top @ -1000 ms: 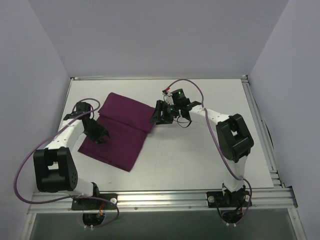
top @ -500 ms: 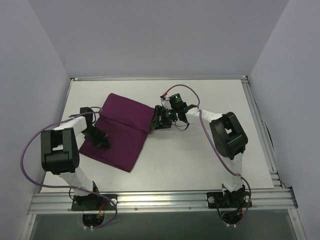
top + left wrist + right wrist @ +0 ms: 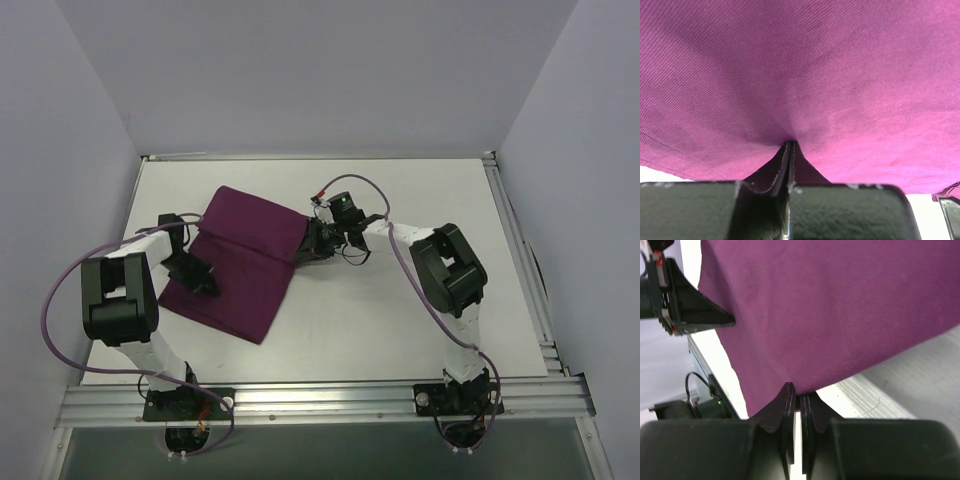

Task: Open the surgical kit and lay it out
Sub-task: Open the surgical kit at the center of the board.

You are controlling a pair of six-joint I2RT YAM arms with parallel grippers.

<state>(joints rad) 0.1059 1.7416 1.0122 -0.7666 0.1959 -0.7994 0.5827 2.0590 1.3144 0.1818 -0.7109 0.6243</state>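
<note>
The surgical kit shows as a folded dark magenta cloth wrap (image 3: 245, 262) lying flat on the white table; whatever it holds is hidden. My left gripper (image 3: 203, 281) is well inside the wrap's left edge, and in the left wrist view it (image 3: 790, 147) is shut on a pinch of the cloth (image 3: 815, 75). My right gripper (image 3: 303, 250) is at the wrap's right edge. In the right wrist view it (image 3: 796, 392) is shut on the border of the cloth (image 3: 830, 305), with only a thin slit between the pads.
The white table (image 3: 400, 320) is ringed by an aluminium rail (image 3: 320, 397) at the near edge and pale walls on three sides. Purple cables loop off both arms, one (image 3: 365, 170) arching over the right wrist.
Both grippers have shut on the cloth, the left first and the right after it. The right gripper slid left onto the wrap's edge, and the left arm's elbow swung in.
</note>
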